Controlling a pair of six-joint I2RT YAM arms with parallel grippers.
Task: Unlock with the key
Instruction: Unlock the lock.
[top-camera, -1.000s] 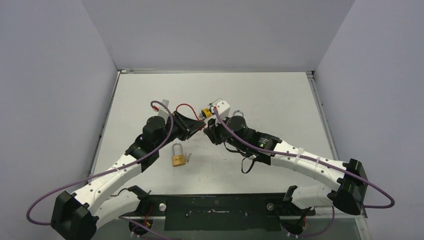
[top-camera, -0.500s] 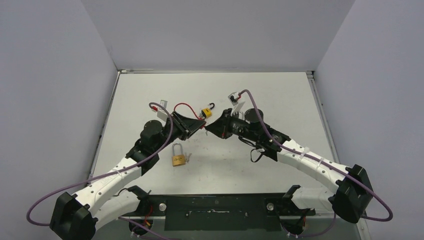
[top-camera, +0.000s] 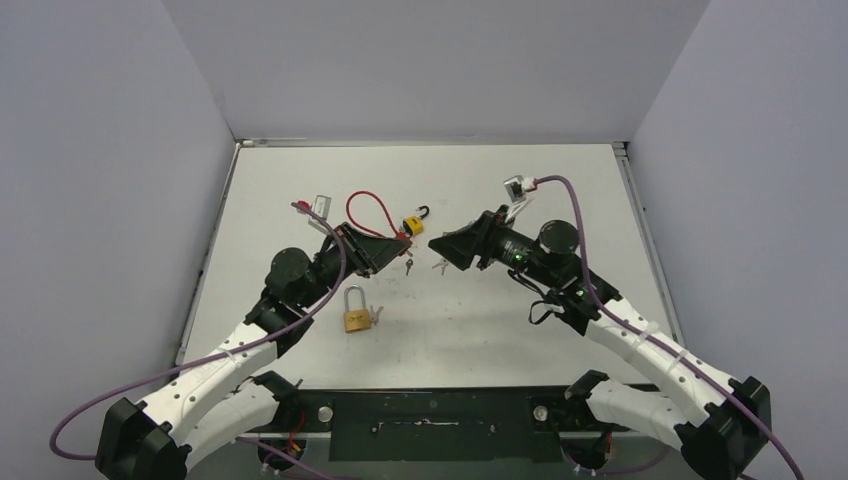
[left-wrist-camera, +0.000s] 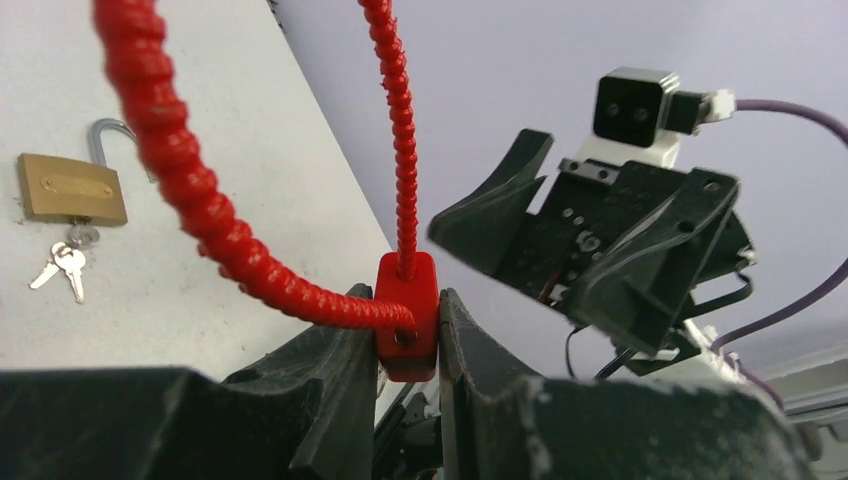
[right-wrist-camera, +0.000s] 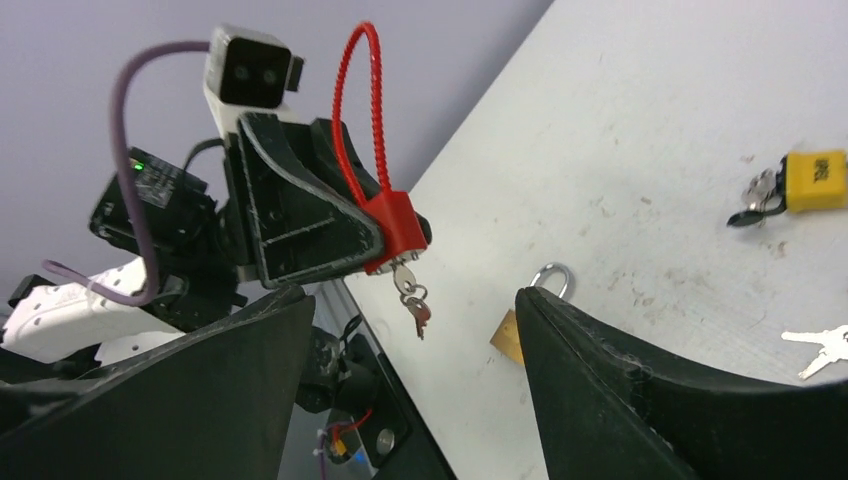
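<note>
My left gripper (top-camera: 392, 250) is shut on the body of a red cable lock (left-wrist-camera: 407, 315), held above the table, pinched between both fingers. Its red cable (top-camera: 366, 211) loops up and back, with both ends at the body. A key (right-wrist-camera: 404, 279) sticks out of the lock's underside, and a second key (right-wrist-camera: 421, 316) dangles from its ring. My right gripper (top-camera: 437, 246) stands open a short way right of the lock, facing it. Nothing sits between its fingers (right-wrist-camera: 640, 400).
A brass padlock (top-camera: 355, 319) with its keys (top-camera: 376, 316) lies on the table below the left gripper. A small yellow padlock (top-camera: 411, 222) lies behind the grippers. Loose keys (top-camera: 438, 266) lie under the right gripper. Grey walls enclose the table.
My right gripper has opened, let go at the red lock and pulled back to the right. The keys hang from the lock. The left gripper keeps its grip.
</note>
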